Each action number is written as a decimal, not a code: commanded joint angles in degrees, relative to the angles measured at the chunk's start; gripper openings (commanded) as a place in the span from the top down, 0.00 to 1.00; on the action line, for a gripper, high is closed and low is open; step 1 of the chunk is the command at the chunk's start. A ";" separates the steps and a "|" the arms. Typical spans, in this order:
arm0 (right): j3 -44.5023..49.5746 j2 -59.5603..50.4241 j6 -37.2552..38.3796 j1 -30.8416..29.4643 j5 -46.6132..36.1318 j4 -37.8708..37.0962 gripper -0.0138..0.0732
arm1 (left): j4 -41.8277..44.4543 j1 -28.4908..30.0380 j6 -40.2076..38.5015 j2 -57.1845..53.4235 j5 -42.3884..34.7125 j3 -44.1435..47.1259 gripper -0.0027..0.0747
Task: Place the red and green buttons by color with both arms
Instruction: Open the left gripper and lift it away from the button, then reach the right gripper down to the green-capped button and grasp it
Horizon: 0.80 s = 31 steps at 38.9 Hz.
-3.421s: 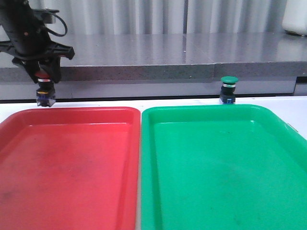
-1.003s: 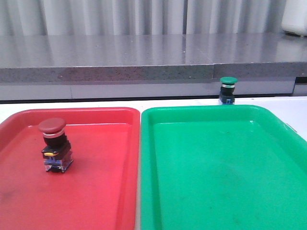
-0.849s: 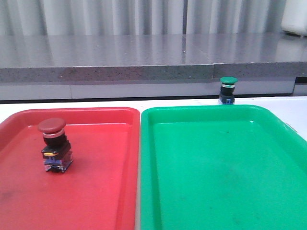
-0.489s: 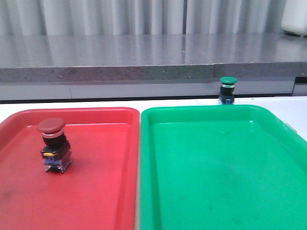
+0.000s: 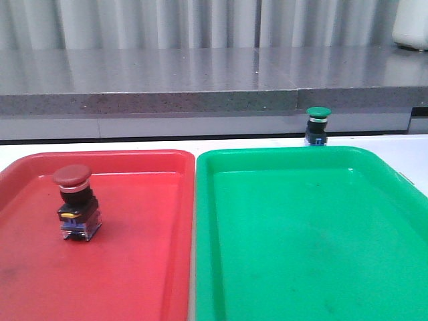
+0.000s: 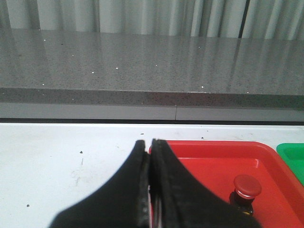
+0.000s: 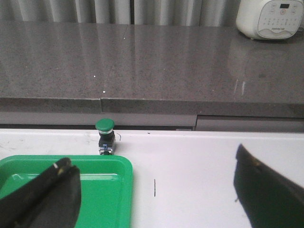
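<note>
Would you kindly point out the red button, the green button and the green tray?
red button (image 5: 72, 176), front view, on its dark-red cap.
green button (image 5: 318, 112), front view, on its green cap.
green tray (image 5: 281, 153), front view, on its far rim.

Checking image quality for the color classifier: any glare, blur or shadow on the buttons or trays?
Front view: soft glare streaks on the green tray and red tray; red button sharp with a faint shadow; green button small but clear. Left wrist view: shut fingers dark and soft. Right wrist view: fingers blurred, counter reflective.
</note>
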 commanded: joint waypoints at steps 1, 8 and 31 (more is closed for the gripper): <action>-3.70 10.39 -0.27 0.09 -8.89 0.40 0.08 | -0.53 0.08 -0.26 -0.72 -4.65 -1.42 0.99; -12.80 29.47 -0.23 0.65 -10.83 0.66 0.08 | -0.53 0.08 -0.26 -0.72 -4.65 -1.42 0.99; -52.58 74.12 4.44 10.26 4.18 1.12 0.08 | -0.53 0.08 -0.26 -0.72 -4.65 -1.42 0.99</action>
